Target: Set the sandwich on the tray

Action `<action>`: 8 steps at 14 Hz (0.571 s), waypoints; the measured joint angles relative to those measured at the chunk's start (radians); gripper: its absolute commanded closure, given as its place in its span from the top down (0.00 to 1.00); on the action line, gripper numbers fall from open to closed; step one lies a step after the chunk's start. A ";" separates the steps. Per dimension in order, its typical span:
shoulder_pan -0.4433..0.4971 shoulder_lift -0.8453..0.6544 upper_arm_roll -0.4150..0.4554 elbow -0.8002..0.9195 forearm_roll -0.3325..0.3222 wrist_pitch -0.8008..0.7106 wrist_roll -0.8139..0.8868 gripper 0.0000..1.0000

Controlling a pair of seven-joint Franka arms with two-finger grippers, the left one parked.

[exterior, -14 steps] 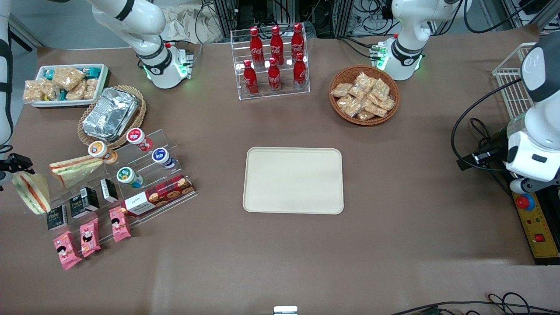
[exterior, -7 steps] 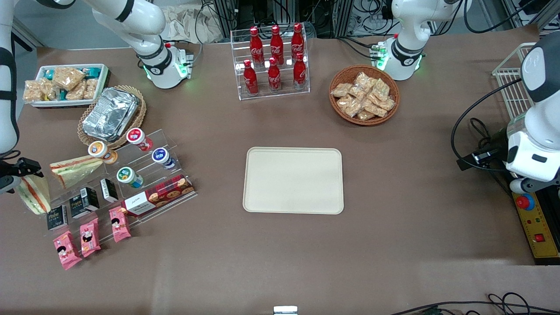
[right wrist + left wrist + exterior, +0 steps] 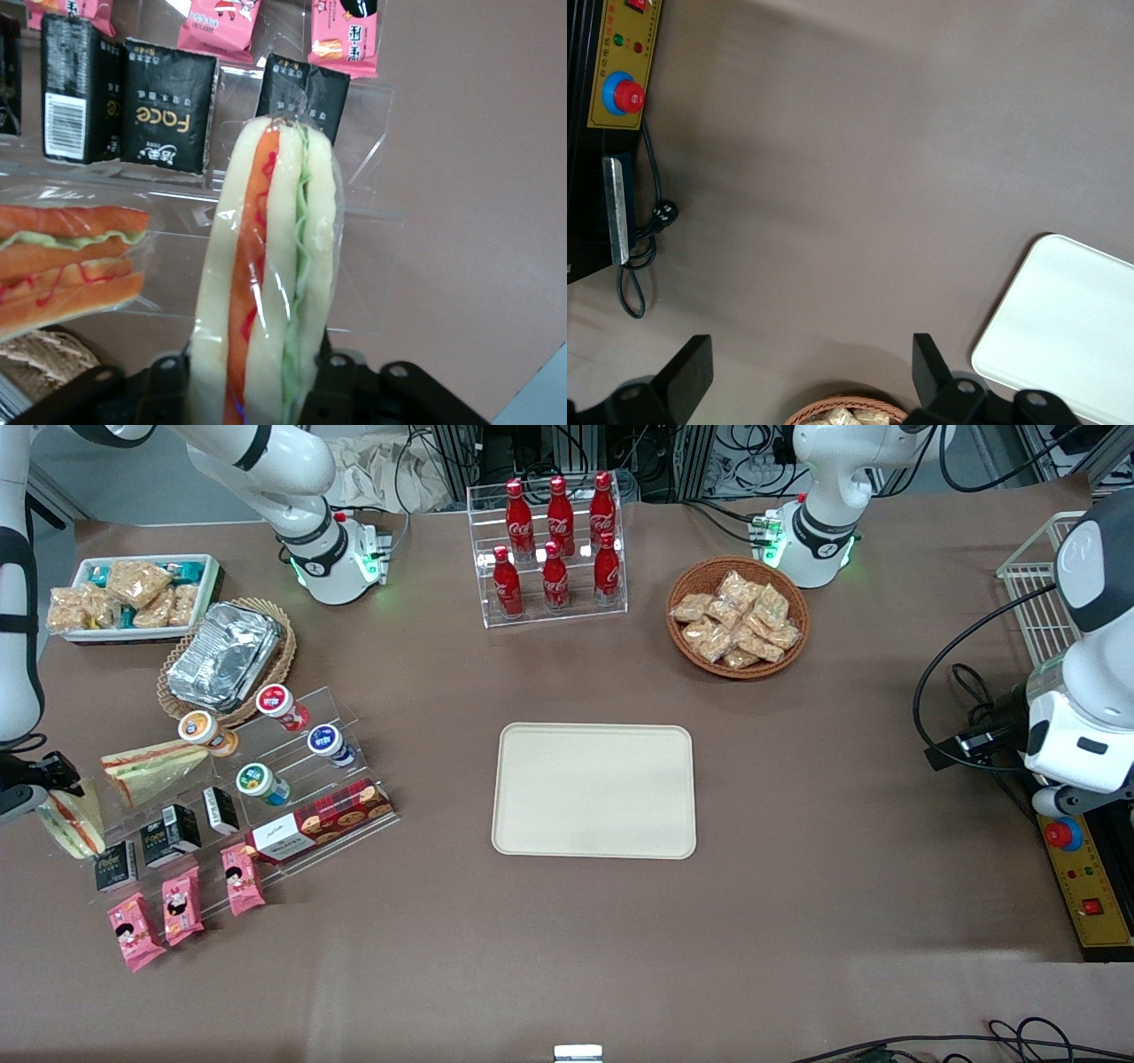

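Right wrist view shows the jaws closing around the sandwich at its wide base, above the display rack at the working arm's end of the tabletop. Judged soft, light and slippery-wrapped, it needs a gentle grip across the bread faces on its way to the tray.

My parked wrist camera is looking down at the brown table. A corner of the tray is showing, a wicker basket is peeking in, and a yellow control box is sitting at the table's edge.
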 measured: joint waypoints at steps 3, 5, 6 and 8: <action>0.000 0.000 0.002 0.019 0.000 -0.023 0.000 0.33; 0.001 0.000 0.004 0.043 0.000 -0.056 0.000 0.26; 0.001 0.001 0.005 0.052 0.000 -0.063 0.000 0.25; 0.002 0.003 0.008 0.079 0.000 -0.082 -0.002 0.25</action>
